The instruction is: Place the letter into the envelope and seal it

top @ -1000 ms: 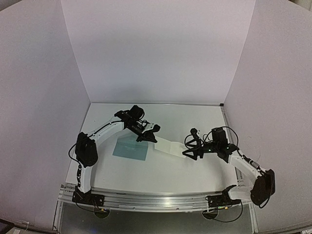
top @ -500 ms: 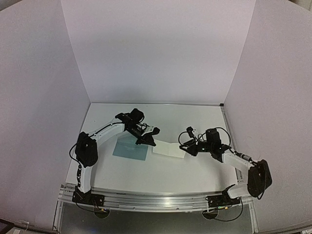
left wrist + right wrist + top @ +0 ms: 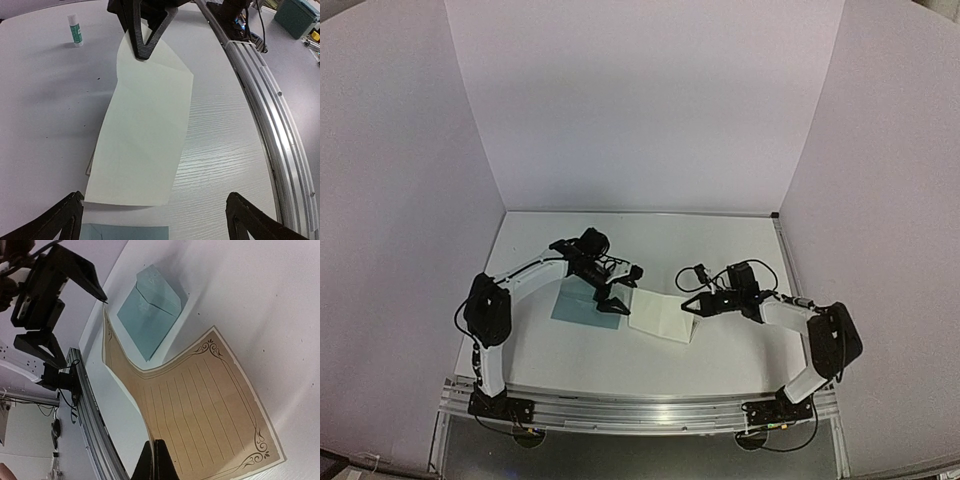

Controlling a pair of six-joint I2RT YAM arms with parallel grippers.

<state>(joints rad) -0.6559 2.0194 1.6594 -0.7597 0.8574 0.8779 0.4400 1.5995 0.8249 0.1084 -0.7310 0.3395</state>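
The letter (image 3: 200, 405), tan with ruled lines and a dark ornamental border, arches just over the table between both arms; its pale back (image 3: 145, 130) faces the left wrist camera. My right gripper (image 3: 157, 456) is shut on the letter's edge on its own side, seen from above as the right gripper (image 3: 688, 307). My left gripper (image 3: 613, 297) stands open at the letter's other end, its two fingers wide apart and holding nothing. The teal envelope (image 3: 584, 305) lies flat under the left gripper, flap side up (image 3: 152, 310), its edge (image 3: 125, 233) just short of the letter.
A glue stick (image 3: 75, 30) stands upright on the table beyond the letter. The aluminium rail (image 3: 270, 125) runs along the near table edge. White walls (image 3: 640, 110) close in the table at the back and on both sides.
My left gripper has opened and let go of the letter's end. My right gripper has moved in and shut on the opposite edge. The letter has shifted left and sunk lower.
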